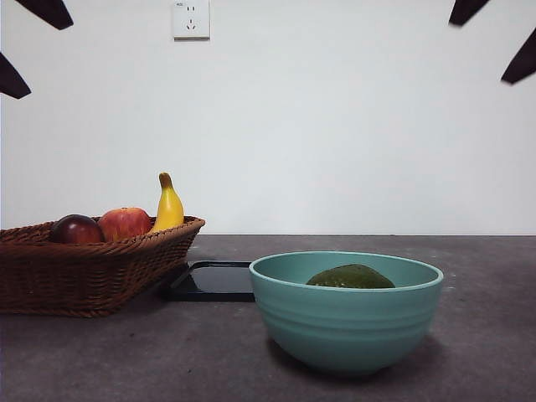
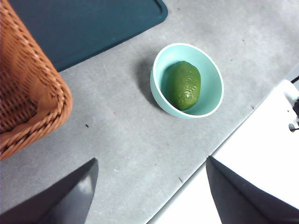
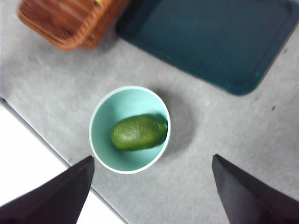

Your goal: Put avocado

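The olive-green avocado (image 1: pixel 350 277) lies inside the teal bowl (image 1: pixel 346 331) near the table's front, right of centre. Both wrist views look down on it: the avocado (image 2: pixel 181 85) rests in the bowl (image 2: pixel 212 105), and likewise the avocado (image 3: pixel 138 132) in the bowl (image 3: pixel 100 154). My left gripper (image 2: pixel 152 191) is high above the table, open, holding nothing. My right gripper (image 3: pixel 152 189) also hangs high and open, empty. In the front view the arms show only as black tips at the top corners.
A wicker basket (image 1: pixel 84 272) at the left holds a dark maroon fruit (image 1: pixel 76 229), a red apple (image 1: pixel 125 223) and a banana (image 1: pixel 168 205). A dark tray (image 1: pixel 213 280) lies flat behind the bowl. The table's front edge runs close to the bowl (image 3: pixel 42 154).
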Available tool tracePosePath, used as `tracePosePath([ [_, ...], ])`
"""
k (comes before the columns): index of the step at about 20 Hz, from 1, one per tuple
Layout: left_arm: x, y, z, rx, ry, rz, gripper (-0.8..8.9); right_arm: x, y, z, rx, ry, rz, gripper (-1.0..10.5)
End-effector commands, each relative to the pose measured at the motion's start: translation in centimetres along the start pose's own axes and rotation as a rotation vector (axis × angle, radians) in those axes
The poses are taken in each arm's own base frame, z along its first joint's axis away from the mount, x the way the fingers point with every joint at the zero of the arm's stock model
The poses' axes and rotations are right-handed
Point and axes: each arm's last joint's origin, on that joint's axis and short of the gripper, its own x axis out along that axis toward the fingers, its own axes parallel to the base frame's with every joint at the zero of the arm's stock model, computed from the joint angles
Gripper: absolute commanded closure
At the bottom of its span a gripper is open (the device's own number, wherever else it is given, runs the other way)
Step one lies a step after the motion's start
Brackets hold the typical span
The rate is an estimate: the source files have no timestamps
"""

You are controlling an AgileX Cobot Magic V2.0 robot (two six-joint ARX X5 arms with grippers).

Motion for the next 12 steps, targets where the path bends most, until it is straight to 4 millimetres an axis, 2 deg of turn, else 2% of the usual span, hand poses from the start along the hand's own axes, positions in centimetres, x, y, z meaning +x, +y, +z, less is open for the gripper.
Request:
tracePosePath([
  [1,0.0,-0.2,0.2,0.024,-0.006,-0.032,4.4,1.2,0.0,0.9,-0.01,0.039,0.014,5.4],
  [8,0.0,-0.3,0.2,0.032,-0.004,-0.052,4.4,7.7,-0.4,2.5,-0.053,0.192,-0.025,5.6],
  [12,0.0,-0.3,0.2,0.031,-0.003,-0.052,4.4,11.5,-0.4,3.0,-0.089,0.25,-0.061,6.2],
])
